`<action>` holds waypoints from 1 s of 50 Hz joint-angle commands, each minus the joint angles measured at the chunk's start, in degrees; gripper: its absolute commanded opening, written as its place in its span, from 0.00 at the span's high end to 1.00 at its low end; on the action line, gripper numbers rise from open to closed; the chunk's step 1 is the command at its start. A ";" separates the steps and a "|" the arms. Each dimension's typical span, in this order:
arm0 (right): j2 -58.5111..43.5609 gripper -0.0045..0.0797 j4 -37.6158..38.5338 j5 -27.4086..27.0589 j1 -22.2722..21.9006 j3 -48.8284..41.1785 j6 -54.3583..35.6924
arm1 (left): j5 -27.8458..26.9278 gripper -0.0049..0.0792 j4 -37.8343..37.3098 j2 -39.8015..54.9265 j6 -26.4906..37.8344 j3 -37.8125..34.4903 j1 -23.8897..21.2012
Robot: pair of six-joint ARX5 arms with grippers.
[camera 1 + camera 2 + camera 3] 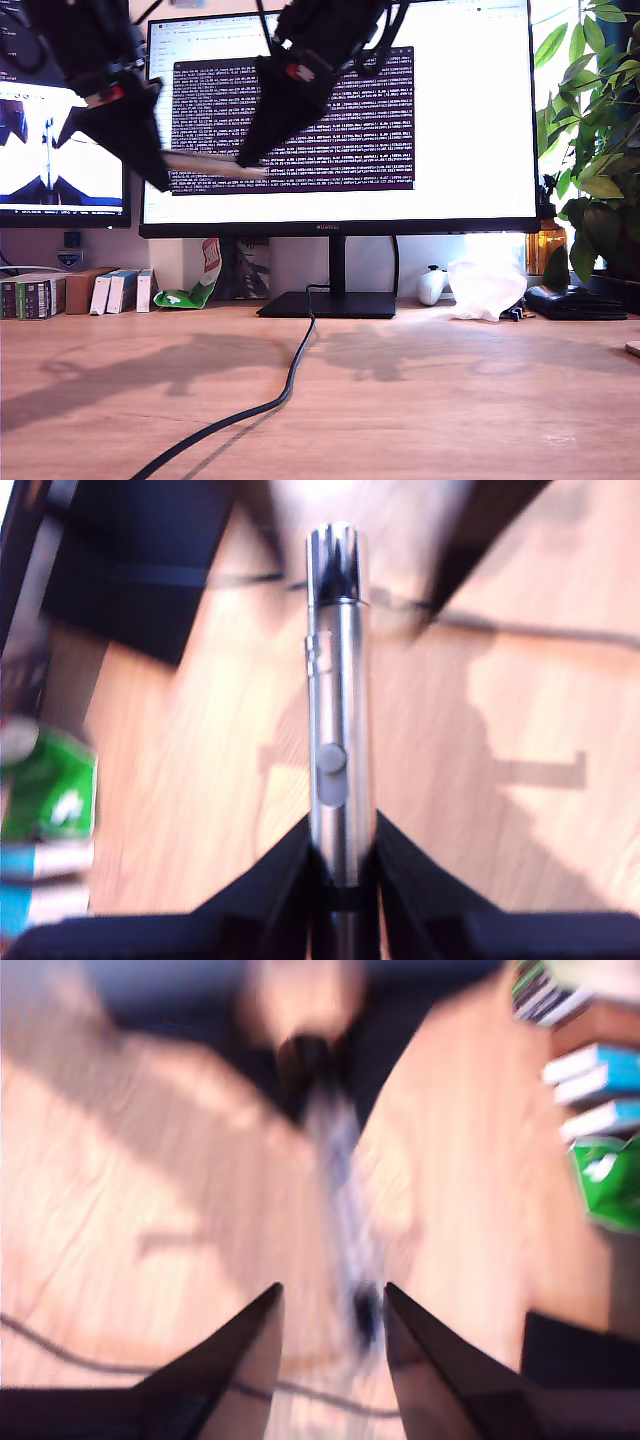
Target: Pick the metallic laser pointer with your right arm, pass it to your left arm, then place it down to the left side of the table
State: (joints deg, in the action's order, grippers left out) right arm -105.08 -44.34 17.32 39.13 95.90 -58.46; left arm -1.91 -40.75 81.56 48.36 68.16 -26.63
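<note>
The metallic laser pointer [210, 165] hangs level, high above the table [450, 400], in front of the monitor. My first gripper [160, 172], on the arm at the exterior view's left, is shut on one end of it. In the first wrist view the silver barrel [338, 680] sticks out past my first gripper [342, 825]. My second gripper [245, 160] reaches in from the centre arm. Its jaws [332, 1295] stand open around the blurred free end of the pointer [340, 1190]. I cannot tell whether they touch it.
A large monitor [340, 110] on a dark stand [330, 303] fills the back. A black cable [290, 380] runs forward over the table. Small boxes [110, 290] and a green packet [190, 295] sit at the exterior view's back left, a white crumpled bag [485, 288] and a plant [600, 130] at its right.
</note>
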 commanded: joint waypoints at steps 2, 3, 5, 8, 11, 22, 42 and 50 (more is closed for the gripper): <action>3.43 0.70 -1.51 -0.09 -1.44 0.61 0.55 | 0.00 0.97 0.28 0.11 0.11 -0.11 2.49; 3.69 0.73 -1.75 -0.13 -1.77 0.61 0.66 | 0.09 0.97 0.28 0.11 0.09 -0.11 3.04; 4.13 0.80 -2.12 -0.15 -2.54 0.61 1.77 | 0.31 0.97 0.17 0.11 0.09 -0.11 3.87; 4.44 0.90 -2.32 -0.37 -3.65 0.61 4.81 | 0.94 0.97 -0.15 0.11 -0.02 -0.11 4.74; 4.55 0.96 -2.29 -0.37 -4.59 0.61 8.72 | 1.03 0.96 -0.39 0.11 -0.42 -0.11 5.44; 4.55 0.96 -1.92 -1.57 -10.08 0.61 35.74 | 1.07 0.96 -0.24 0.09 -1.97 -0.11 5.86; 4.52 0.96 2.05 -1.38 -19.74 0.61 62.23 | 0.81 0.96 0.00 0.09 -3.41 -0.11 5.86; 4.55 0.96 2.36 -4.74 -21.75 0.61 65.83 | 0.81 0.96 0.35 0.09 -3.41 -0.11 5.86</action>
State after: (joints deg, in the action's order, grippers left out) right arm -100.62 -41.25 14.66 17.93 95.92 6.37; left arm -0.95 -40.91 81.56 45.34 68.16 -20.62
